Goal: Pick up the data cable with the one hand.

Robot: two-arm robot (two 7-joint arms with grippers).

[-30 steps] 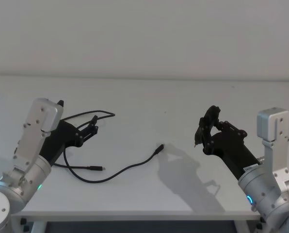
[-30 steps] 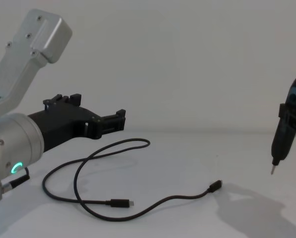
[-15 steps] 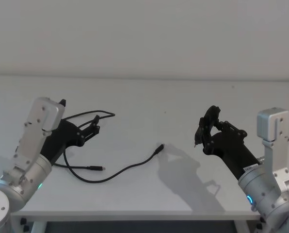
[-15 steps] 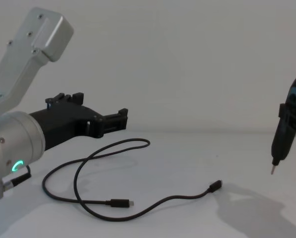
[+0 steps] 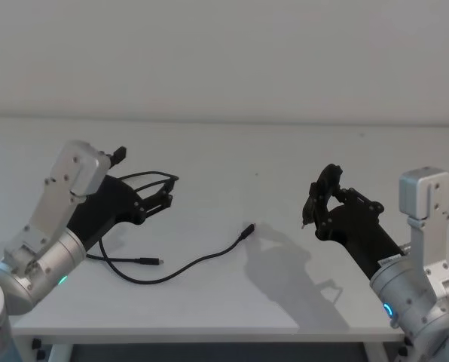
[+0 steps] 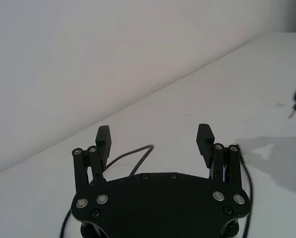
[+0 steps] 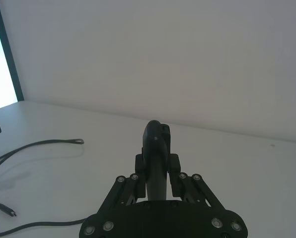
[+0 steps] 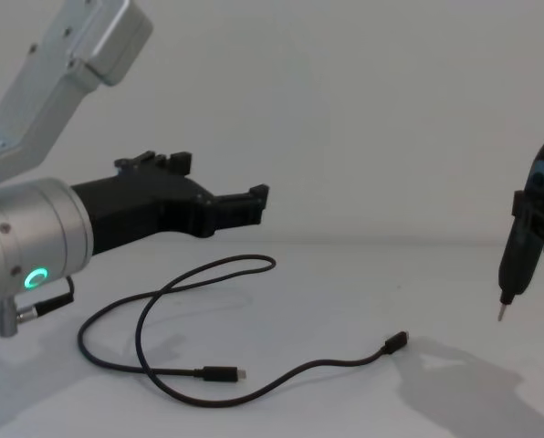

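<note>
The data cable point(image 5: 148, 262) is a thin black cord lying in loose curves on the white table, with one plug point(image 5: 246, 231) near the middle. It also lies in the chest view point(image 8: 219, 373). My left gripper point(image 5: 164, 194) is black, on a silver wrist with a green ring. It hovers open above the cable's far loop point(image 8: 254, 260) with nothing between its fingers point(image 6: 204, 136). My right gripper point(image 5: 315, 207) stays at the right, shut on a slim black pointed tool point(image 7: 156, 144) with a blue patch point(image 8: 538, 172).
The white table point(image 5: 285, 151) ends at a front edge point(image 5: 209, 329) close to me. A pale wall stands behind it. The right arm's shadow point(image 5: 285, 264) falls on the table beside the cable's middle plug.
My left gripper has moved forward, up and toward the middle, and now hangs over the cable's far loop. The cable and the right arm have not moved.
</note>
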